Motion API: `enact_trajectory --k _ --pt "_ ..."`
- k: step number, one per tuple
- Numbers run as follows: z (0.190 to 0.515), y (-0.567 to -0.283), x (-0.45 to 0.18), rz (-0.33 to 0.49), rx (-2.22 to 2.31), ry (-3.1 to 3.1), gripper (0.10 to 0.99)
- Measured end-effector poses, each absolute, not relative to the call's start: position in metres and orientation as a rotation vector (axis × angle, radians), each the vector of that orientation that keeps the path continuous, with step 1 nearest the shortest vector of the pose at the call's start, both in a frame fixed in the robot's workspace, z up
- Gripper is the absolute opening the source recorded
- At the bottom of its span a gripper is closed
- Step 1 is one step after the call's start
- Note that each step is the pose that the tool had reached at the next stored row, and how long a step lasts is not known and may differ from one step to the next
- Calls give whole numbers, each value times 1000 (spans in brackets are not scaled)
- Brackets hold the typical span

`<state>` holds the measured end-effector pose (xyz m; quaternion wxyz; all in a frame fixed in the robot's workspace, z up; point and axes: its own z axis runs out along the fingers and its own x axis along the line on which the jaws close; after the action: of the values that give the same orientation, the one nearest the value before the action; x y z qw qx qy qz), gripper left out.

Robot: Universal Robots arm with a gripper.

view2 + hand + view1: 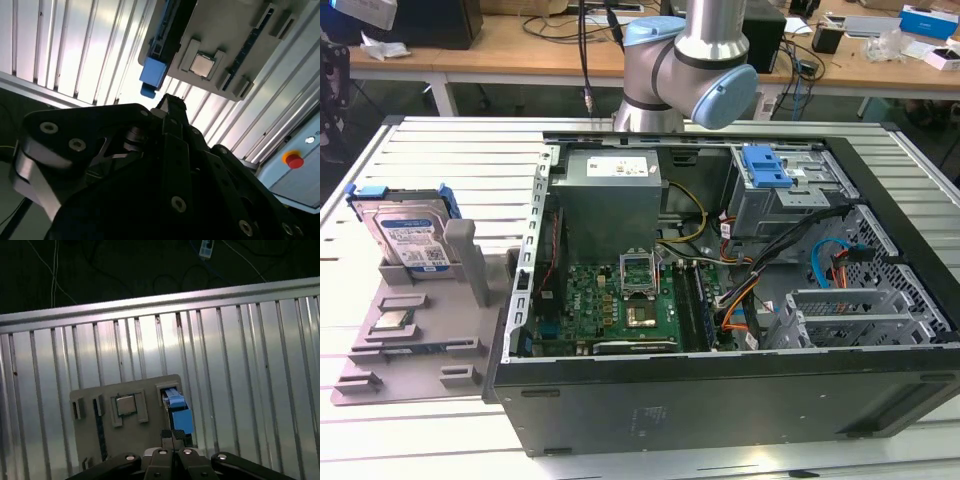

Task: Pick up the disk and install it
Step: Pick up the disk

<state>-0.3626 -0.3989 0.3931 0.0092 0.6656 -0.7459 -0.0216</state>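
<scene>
While black pincer (pixel 172 436) hangs clenched, empty, over grey plastic fixture tray (pixel 415 360), silver hard drive in bright blue caddy (pixel 410 235) stands on edge in tray slot, below, approx in line w/ tips.

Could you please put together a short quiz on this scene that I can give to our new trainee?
1. Where is the disk? A) standing on edge in the grey holder beside the computer case; B) lying flat inside the case; C) on a wooden desk.
2. Look at the gripper in the first wrist view. True or false: it holds the disk.
3. Which small silver thing lies flat on the same holder?
Key: 1 A. 2 False; it is apart from the disk. 3 The square chip.
</scene>
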Motion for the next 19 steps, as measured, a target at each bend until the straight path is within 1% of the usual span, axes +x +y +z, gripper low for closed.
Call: enact_trajectory --k 19 --pt "393 -399 -363 -63 2348 -2051 106"
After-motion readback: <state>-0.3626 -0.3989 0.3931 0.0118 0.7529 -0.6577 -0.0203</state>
